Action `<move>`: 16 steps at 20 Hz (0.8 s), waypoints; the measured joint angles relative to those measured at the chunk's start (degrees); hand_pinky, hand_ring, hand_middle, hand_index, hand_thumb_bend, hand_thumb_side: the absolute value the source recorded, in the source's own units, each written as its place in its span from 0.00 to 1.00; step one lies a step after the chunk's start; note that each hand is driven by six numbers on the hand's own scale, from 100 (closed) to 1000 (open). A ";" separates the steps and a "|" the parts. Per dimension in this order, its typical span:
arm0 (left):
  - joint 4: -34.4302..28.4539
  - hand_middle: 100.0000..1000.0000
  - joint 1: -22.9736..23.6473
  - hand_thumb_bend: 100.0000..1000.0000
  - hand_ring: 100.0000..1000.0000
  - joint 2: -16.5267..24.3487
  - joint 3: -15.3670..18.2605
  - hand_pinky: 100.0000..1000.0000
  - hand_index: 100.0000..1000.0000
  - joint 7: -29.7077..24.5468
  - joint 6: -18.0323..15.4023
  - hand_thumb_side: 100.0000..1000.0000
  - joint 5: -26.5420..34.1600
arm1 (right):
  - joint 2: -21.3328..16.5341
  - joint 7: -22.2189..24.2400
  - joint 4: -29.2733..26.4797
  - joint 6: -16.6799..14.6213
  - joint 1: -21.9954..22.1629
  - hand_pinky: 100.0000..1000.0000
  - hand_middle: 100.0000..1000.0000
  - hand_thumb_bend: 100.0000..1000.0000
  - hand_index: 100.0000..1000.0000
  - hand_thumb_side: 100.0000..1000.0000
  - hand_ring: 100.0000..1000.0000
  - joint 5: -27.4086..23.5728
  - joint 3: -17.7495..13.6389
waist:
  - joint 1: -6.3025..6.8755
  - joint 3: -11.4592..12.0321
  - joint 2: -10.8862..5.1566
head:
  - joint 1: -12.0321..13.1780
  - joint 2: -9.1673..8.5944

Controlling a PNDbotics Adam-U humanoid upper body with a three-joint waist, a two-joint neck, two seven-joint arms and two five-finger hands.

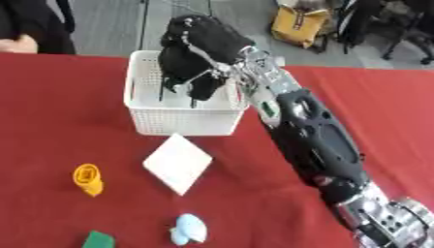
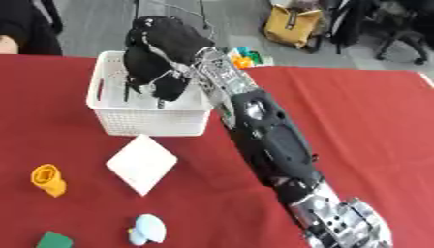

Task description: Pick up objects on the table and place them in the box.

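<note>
A white slotted basket (image 1: 181, 121) stands at the back of the red table (image 1: 68, 121). My right hand (image 1: 196, 53) hangs over its inside at the end of the arm, which comes in from the lower right. Its fingers (image 1: 174, 77) are curled nearly shut over the basket, and I see thin dark ends below them. In front of the basket lies a flat white square (image 1: 178, 162). An orange-yellow cylinder (image 1: 87, 179) lies further left. A light blue object (image 1: 188, 228) and a green block (image 1: 99, 240) sit near the front edge.
A person's hand (image 1: 17, 44) shows at the far left edge of the table. Small coloured things (image 2: 241, 56) lie behind the basket. On the floor beyond are a yellow bag (image 1: 298, 23) and chairs. The right arm crosses the table's middle.
</note>
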 measured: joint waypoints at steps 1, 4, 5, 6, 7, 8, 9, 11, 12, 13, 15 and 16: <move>0.00 0.44 0.00 0.01 0.47 -0.02 -0.10 0.53 0.67 -0.09 -0.05 0.88 0.09 | -0.23 -0.48 0.25 -0.04 -0.04 0.00 0.34 0.07 0.38 0.00 0.50 0.47 0.00 | 0.01 0.00 0.07 | -0.15 -0.08; 0.00 0.44 0.00 0.00 0.47 -0.27 -0.13 0.53 0.67 -0.35 -0.06 0.88 0.19 | -0.86 -2.36 0.75 0.16 -0.20 0.00 0.32 0.07 0.39 0.00 0.50 1.85 -0.01 | 0.04 -0.05 0.30 | -0.59 -0.30; 0.00 0.44 0.00 0.00 0.47 -0.38 -0.16 0.53 0.67 -0.51 -0.05 0.88 0.21 | -1.12 -3.27 0.80 0.35 -0.21 0.00 0.31 0.07 0.39 0.00 0.49 2.15 -0.02 | 0.08 -0.09 0.44 | -0.65 -0.54; 0.00 0.44 0.00 0.00 0.47 -0.45 -0.30 0.53 0.67 -0.68 -0.08 0.88 0.22 | -1.29 -4.37 0.96 0.62 -0.21 0.00 0.26 0.08 0.39 0.00 0.49 2.56 -0.03 | 0.18 -0.15 0.47 | -0.75 -0.66; 0.00 0.44 0.00 0.00 0.47 -0.45 -0.43 0.53 0.67 -0.83 -0.07 0.88 0.26 | -1.50 -5.56 1.10 0.98 -0.23 0.00 0.25 0.08 0.39 0.00 0.49 2.92 -0.06 | 0.35 -0.16 0.47 | -0.85 -0.92; 0.00 0.44 0.00 0.00 0.47 -0.46 -0.45 0.53 0.67 -0.93 -0.09 0.88 0.34 | -1.64 -6.90 1.22 1.43 -0.24 0.00 0.23 0.08 0.38 0.00 0.48 3.22 -0.15 | 0.52 -0.17 0.49 | -0.97 -1.11; 0.00 0.44 -0.01 0.00 0.47 -0.47 -0.46 0.53 0.67 -1.05 -0.11 0.88 0.41 | -1.71 -8.29 1.50 1.94 -0.30 0.00 0.23 0.08 0.38 0.00 0.48 3.43 -0.29 | 0.70 -0.18 0.57 | -1.03 -1.30; 0.00 0.44 -0.01 0.00 0.47 -0.49 -0.48 0.53 0.67 -1.19 -0.16 0.88 0.51 | -1.76 -10.93 2.16 2.91 -0.34 0.00 0.23 0.08 0.38 0.00 0.48 3.83 -0.38 | 0.88 -0.19 0.77 | -1.10 -1.79; 0.00 0.44 -0.01 0.00 0.47 -0.49 -0.48 0.53 0.67 -1.29 -0.18 0.88 0.60 | -1.76 -12.08 2.48 3.25 -0.34 0.00 0.22 0.08 0.38 0.00 0.48 3.90 -0.38 | 0.93 -0.19 0.80 | -1.11 -2.06; 0.00 0.44 -0.02 0.00 0.47 -0.50 -0.49 0.53 0.67 -1.41 -0.17 0.88 0.66 | -1.76 -13.11 2.75 3.49 -0.35 0.00 0.22 0.08 0.38 0.00 0.48 3.92 -0.38 | 1.03 -0.19 0.82 | -1.13 -2.22; 0.00 0.44 -0.09 0.00 0.47 -0.54 -0.63 0.53 0.67 -1.65 -0.17 0.88 0.72 | -1.76 -14.76 3.21 3.66 -0.38 0.00 0.21 0.08 0.38 0.00 0.48 3.93 -0.37 | 1.19 -0.19 0.99 | -1.19 -2.58; 0.00 0.44 -0.13 0.00 0.47 -0.69 -0.76 0.53 0.67 -1.73 -0.19 0.88 0.78 | -1.76 -15.45 3.39 3.60 -0.39 0.00 0.21 0.08 0.38 0.00 0.48 3.91 -0.36 | 1.22 -0.19 1.10 | -1.20 -2.61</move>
